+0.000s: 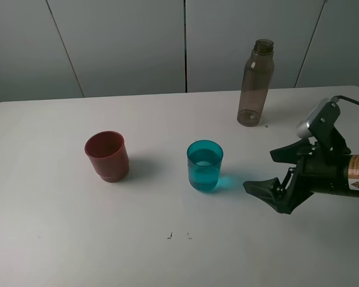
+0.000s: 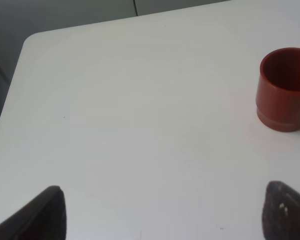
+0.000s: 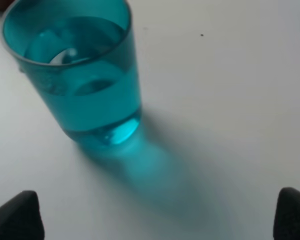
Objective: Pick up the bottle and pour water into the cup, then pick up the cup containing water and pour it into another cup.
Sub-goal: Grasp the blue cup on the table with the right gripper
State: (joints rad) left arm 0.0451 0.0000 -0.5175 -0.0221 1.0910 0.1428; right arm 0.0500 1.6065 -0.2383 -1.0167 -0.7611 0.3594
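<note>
1. I am holding my right pincer [image 1: 260, 171] with its jaws spread wide and nothing between them, hovering low just beside the cup [image 1: 204, 165], on the side facing away from another cup [image 1: 107, 156].
2. The cup is standing upright near the middle of the table [image 1: 42, 239] and is carrying water to well over half its height. So I am judging the bottle pour done and the grasp on the cup to be the step in hand.
3. To do it well, I am planning to move forward low and level until the cup sits centred in my gap. In my wrist view it is lying off toward one finger.
4. I am aiming to close at mid-height and gently. The walls are looking smooth and tapered, so a loose grip could be letting it slip, and a hard one could be squeezing water over the rim.
5. I am intending to lift slowly and upright, tilting only once the cup is over another cup, which is standing well apart toward my left.
6. My left pincer [image 2: 165, 215] is hanging with jaws apart and empty, near another cup.
7. The bottle [image 1: 255, 83] is standing upright and capless at the table's rear, apart from both cups.
8. I am counting one bottle, two cups, two pincers and one table.
</note>
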